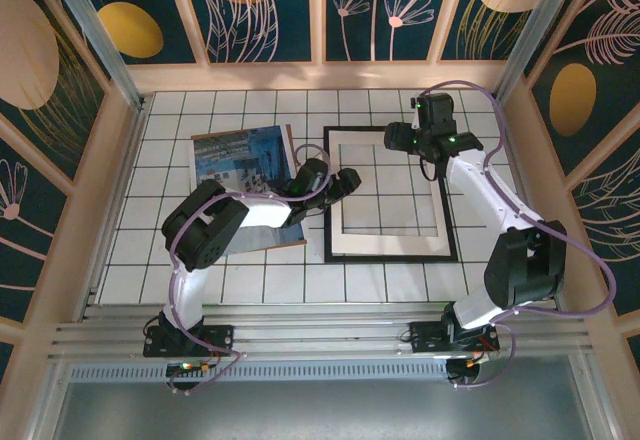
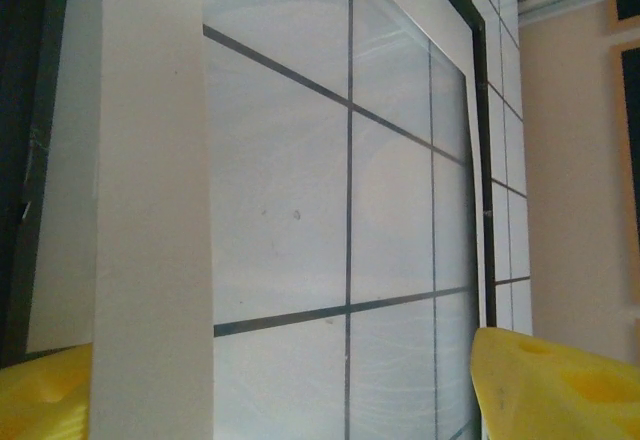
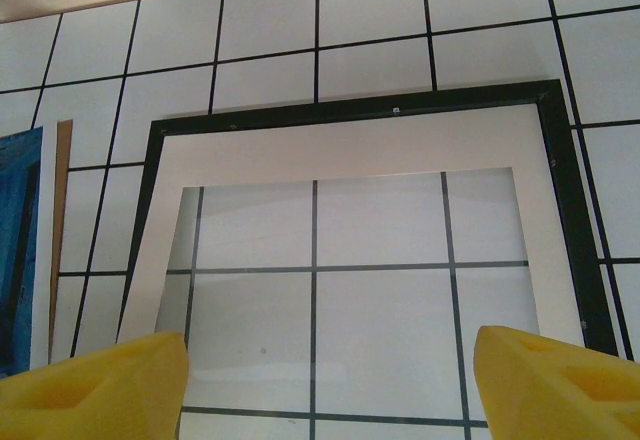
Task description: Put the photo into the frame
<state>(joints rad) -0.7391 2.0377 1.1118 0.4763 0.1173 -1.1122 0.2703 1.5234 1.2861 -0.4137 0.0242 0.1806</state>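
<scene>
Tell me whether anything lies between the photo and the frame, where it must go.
Yes. The left arm lies across the photo's middle and right edge. The left pincer, open, is over the left side of the frame, so it stands between the two. A white mat lies inside the frame.

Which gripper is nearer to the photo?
Left. The left gripper hovers at the left edge of the frame, just beside the photo; the right gripper is over the frame's far right part.
</scene>
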